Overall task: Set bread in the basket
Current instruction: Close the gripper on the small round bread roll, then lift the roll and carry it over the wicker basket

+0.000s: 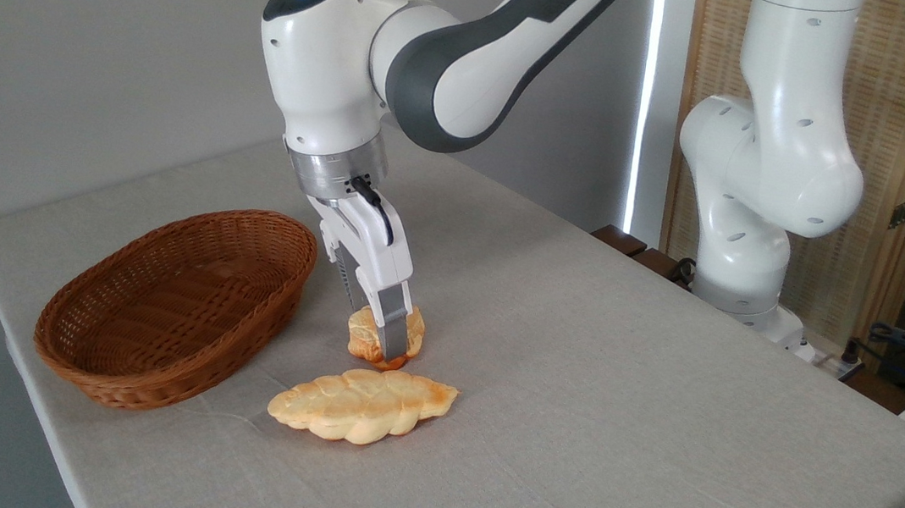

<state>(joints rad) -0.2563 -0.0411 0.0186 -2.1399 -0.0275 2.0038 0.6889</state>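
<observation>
Bread (362,334) btwn pincer (385,340) fingers

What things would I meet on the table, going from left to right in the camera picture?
basket → braided loaf. The small bun, with the gripper on it, stands above the loaf, so its place in the order is unclear.

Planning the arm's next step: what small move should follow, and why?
Probably finish closing the gripper: it straddles the bun on the table, fingers not yet closed on it; the empty basket sits left.
</observation>
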